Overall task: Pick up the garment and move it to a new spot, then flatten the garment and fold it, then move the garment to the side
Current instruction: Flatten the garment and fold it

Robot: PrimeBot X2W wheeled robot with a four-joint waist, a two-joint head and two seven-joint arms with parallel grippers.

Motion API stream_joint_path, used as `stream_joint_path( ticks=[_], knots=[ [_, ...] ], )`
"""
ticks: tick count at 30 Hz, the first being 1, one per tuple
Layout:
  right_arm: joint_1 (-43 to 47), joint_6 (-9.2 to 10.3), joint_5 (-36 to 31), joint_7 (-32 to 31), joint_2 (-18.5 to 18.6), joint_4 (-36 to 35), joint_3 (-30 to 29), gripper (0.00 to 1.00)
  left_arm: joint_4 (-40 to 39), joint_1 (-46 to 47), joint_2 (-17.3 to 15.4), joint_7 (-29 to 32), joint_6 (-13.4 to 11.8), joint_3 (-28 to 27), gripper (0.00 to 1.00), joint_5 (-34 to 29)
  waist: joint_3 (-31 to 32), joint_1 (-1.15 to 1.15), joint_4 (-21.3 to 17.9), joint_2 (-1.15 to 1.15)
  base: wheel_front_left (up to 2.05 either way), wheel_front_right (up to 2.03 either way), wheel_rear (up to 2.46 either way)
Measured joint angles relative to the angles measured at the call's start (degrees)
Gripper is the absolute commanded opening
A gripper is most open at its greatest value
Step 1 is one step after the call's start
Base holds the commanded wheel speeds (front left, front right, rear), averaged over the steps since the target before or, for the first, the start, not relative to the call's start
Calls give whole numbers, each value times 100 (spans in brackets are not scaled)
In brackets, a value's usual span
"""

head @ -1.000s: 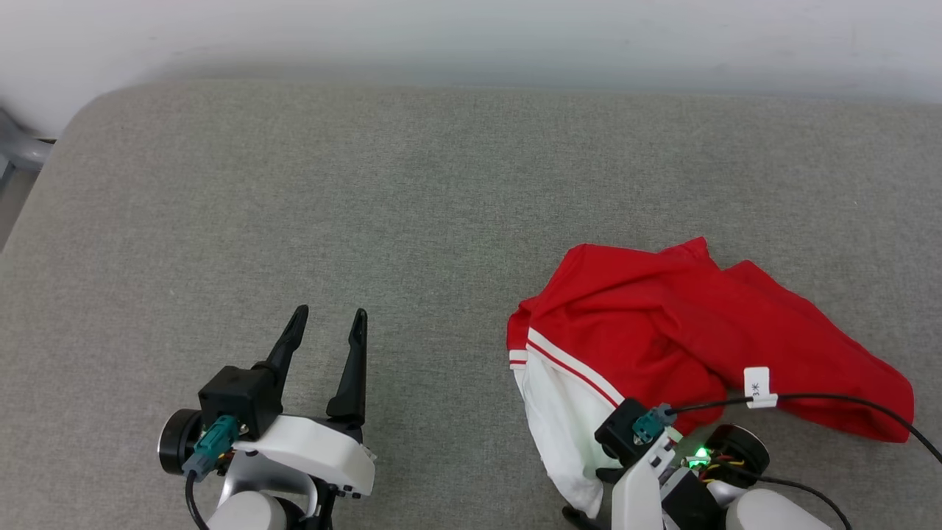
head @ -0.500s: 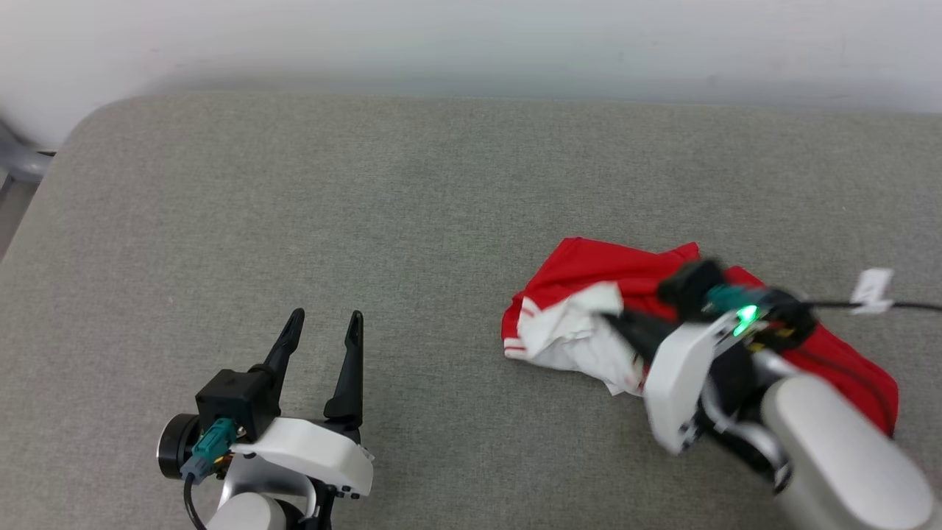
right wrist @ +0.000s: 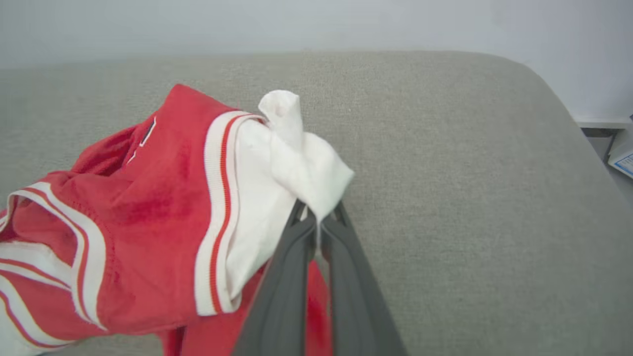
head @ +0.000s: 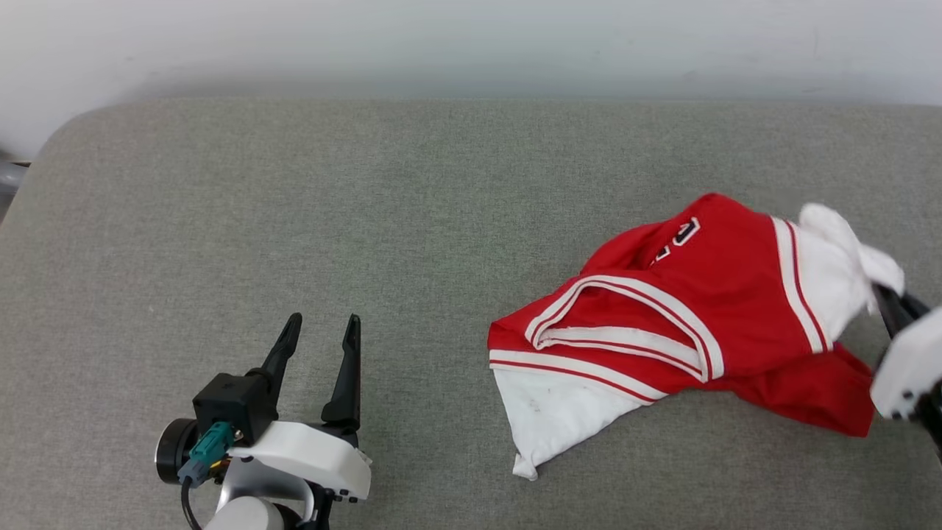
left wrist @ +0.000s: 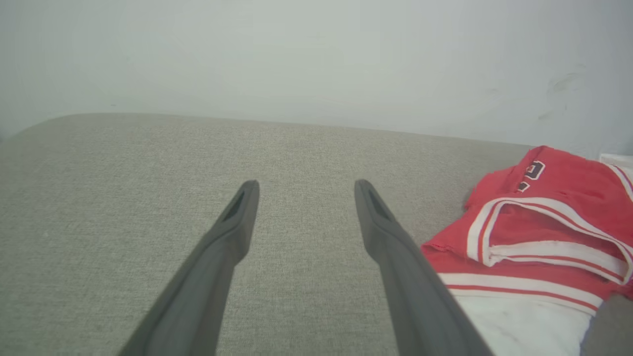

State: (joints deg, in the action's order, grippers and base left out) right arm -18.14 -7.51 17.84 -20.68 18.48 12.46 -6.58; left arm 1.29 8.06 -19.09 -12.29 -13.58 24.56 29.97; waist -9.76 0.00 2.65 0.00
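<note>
1. At about 7 o'clock in my head view I see the left gripper (head: 324,320). Its two long, dark, tapering fingers are spread apart with nothing between them, and they point toward 12 over bare cushion.
2. The cushion (head: 368,206) is a broad grey pad of coarse woven fabric with rounded corners. A smooth pale wall (head: 471,37) runs behind it at 12 o'clock.
3. The garment (head: 706,309) lies rumpled on the cushion at about 4 o'clock. It is soft bright red jersey knit, with white bands edged in thin red stripes curving round an opening. A white panel sags to a point toward 6. A small dark-outlined mark shows on the red near the top.
4. At 3 o'clock, the right gripper (right wrist: 319,217) has its fingers pinched together on a bunched white sleeve end (right wrist: 296,143). That corner stands higher than the rest, which drapes down onto the cushion.
</note>
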Motion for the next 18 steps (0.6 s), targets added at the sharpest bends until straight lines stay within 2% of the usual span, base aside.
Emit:
stream_joint_path(
  ticks=[5, 8, 9, 10, 11, 18],
  knots=[
    [639, -1, -85, 64, -348, 371, -1088, 0, 2, -7, -34, 2, 0, 2, 100, 3, -52, 0, -11, 0, 0, 0, 0],
    [883, -1, -178, 174, -580, 646, -1435, 0, 5, 0, -56, 12, 0, 0, 100, 3, -72, 0, -15, 0, 0, 0, 0],
    [944, -1, -178, 257, -673, 727, -1500, 11, 10, 0, -65, 20, 0, 0, 100, 4, -70, 0, -16, 0, 0, 0, 0],
    [987, -1, -179, 358, -746, 787, -1543, 43, 12, 0, -69, 20, -1, -3, 100, 4, -63, 0, -19, 0, 0, 0, 0],
    [1000, -1, -176, 476, -815, 821, -1591, 100, 20, 0, -74, 21, -2, -4, 100, 5, -53, 0, -21, 0, 0, 0, 0],
    [1082, 0, -292, 1823, -1053, 485, -1652, 100, 64, -82, -109, 29, -32, -10, 100, 49, 146, 0, -20, 0, 0, 0, 0]
  ],
)
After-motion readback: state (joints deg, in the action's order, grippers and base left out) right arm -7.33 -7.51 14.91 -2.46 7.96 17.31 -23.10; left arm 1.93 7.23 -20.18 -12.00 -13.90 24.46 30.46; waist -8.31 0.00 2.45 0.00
